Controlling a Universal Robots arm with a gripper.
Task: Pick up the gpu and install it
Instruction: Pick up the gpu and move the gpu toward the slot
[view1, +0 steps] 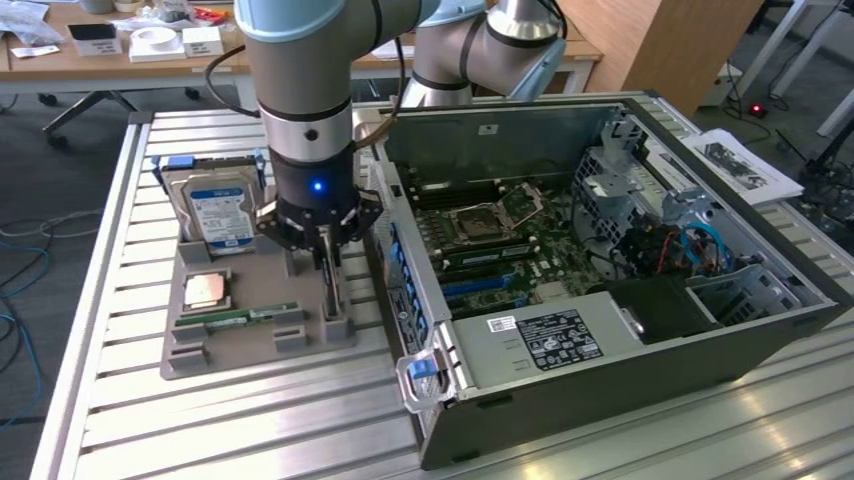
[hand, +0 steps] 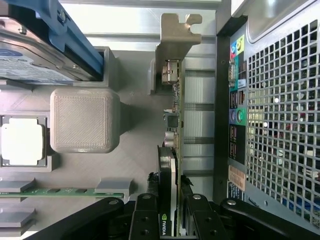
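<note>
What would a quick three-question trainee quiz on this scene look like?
1. What holds the boxy silver hard drive with blue label, the narrow green memory stick and the thin dark gpu card with silver end bracket?
2. The tool is closed on: A) the hard drive; B) the gpu card; C) the memory stick.
3. True or false: the gpu card is already seated in the open dark-grey computer case.
Key: 1) the grey plastic holder tray on the slatted aluminium table; 2) B; 3) false, it stands on edge in the tray.
</note>
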